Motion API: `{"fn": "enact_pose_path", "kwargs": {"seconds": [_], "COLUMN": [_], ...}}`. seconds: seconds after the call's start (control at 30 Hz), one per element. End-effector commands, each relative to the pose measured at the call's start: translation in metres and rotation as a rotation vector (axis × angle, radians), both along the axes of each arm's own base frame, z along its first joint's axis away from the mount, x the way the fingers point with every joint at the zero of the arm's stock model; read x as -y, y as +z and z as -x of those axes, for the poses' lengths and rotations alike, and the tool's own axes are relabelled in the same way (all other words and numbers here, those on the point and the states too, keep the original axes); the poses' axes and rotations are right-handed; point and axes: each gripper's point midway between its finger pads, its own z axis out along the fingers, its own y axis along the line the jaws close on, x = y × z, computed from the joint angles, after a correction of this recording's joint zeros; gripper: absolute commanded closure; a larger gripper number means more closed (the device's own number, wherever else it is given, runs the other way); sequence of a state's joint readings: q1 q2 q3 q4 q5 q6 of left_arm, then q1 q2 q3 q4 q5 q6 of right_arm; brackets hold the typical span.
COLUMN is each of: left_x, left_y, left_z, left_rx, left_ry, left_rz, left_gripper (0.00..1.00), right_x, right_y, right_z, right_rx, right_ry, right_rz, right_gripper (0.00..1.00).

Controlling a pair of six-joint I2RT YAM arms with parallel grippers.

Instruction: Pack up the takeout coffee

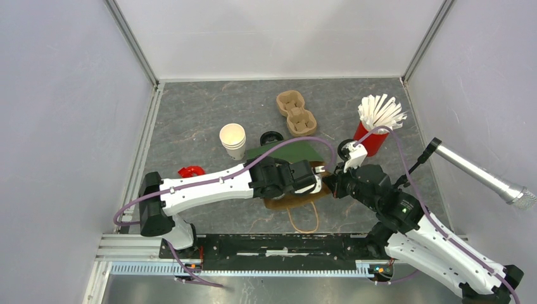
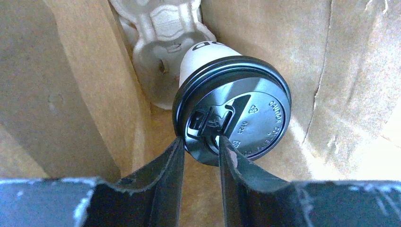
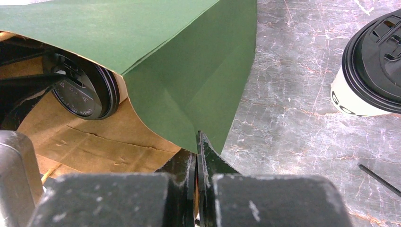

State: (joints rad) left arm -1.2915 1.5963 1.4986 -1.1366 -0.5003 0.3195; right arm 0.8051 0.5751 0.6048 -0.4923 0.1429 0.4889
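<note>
Left gripper [image 2: 199,142] closing only on the black lid [image 2: 246,109] of the takeout coffee [image 2: 203,59], mid-frame inside the paper bag [image 2: 293,42]: lid may pop off; right gripper [image 3: 197,146], pinching the bag edge, may slip.

You're looking at a coffee cup [image 2: 208,59] of matt white paper under a lid [image 2: 257,111] of glossy black plastic, smooth enough to catch the light (its raised lettering shows clearly). Your bag [image 3: 189,71] is paper: smooth matt green outside, creased matt brown inside. The cup tray [image 2: 161,52] in it is rough, pale moulded pulp. The fingers [image 2: 165,182] of your left hand [image 2: 201,140] look like matt black plastic, scuffed pale at the edges. The worktop [image 3: 293,94] has a smooth, grey, stone-veined finish.
</note>
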Motion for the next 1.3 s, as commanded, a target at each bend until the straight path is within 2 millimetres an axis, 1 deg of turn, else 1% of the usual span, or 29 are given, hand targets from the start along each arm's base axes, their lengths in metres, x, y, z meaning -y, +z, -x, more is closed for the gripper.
{"fn": "enact_pose_path", "kwargs": {"seconds": [0.0, 0.1, 0.2, 0.37, 0.5, 0.63, 0.73, 0.83, 1.0, 1.17, 1.27], "left_x": [0.009, 0.011, 0.012, 0.011, 0.009, 0.005, -0.001, -0.004, -0.005, -0.01, -0.002], "left_y": [0.012, 0.014, 0.013, 0.013, 0.013, 0.005, -0.002, -0.005, -0.005, -0.01, -0.009], "left_z": [-0.006, -0.005, -0.004, 0.001, 0.002, 0.005, 0.002, 0.0, 0.0, -0.002, -0.001], "left_rx": [0.041, 0.037, 0.026, -0.001, -0.002, -0.023, -0.007, 0.002, -0.003, 0.008, -0.008], "left_ry": [-0.014, -0.034, -0.061, -0.08, -0.079, -0.089, -0.098, -0.108, -0.101, -0.08, -0.068], "left_rz": [0.036, 0.044, 0.031, 0.031, 0.033, 0.013, -0.037, -0.064, -0.072, -0.113, -0.086], "left_gripper": [0.61, 0.61, 0.62, 0.65, 0.64, 0.65, 0.68, 0.71, 0.71, 0.71, 0.69], "right_x": [-0.009, -0.013, -0.014, -0.014, -0.015, -0.016, -0.017, -0.016, -0.016, -0.02, -0.022], "right_y": [0.031, 0.04, 0.046, 0.044, 0.044, 0.046, 0.047, 0.048, 0.047, 0.051, 0.052], "right_z": [-0.004, -0.006, -0.008, -0.009, -0.01, -0.01, -0.01, -0.009, -0.009, -0.009, -0.009], "right_rx": [0.043, 0.044, 0.049, 0.046, 0.047, 0.048, 0.047, 0.049, 0.044, 0.05, 0.054], "right_ry": [0.01, 0.014, 0.01, 0.002, 0.004, 0.01, 0.013, 0.01, 0.01, 0.032, 0.041], "right_rz": [-0.056, -0.077, -0.079, -0.077, -0.08, -0.074, -0.078, -0.085, -0.084, -0.088, -0.085], "right_gripper": [1.0, 1.0, 1.0, 1.0, 1.0, 1.0, 1.0, 1.0, 1.0, 1.0, 1.0]}}
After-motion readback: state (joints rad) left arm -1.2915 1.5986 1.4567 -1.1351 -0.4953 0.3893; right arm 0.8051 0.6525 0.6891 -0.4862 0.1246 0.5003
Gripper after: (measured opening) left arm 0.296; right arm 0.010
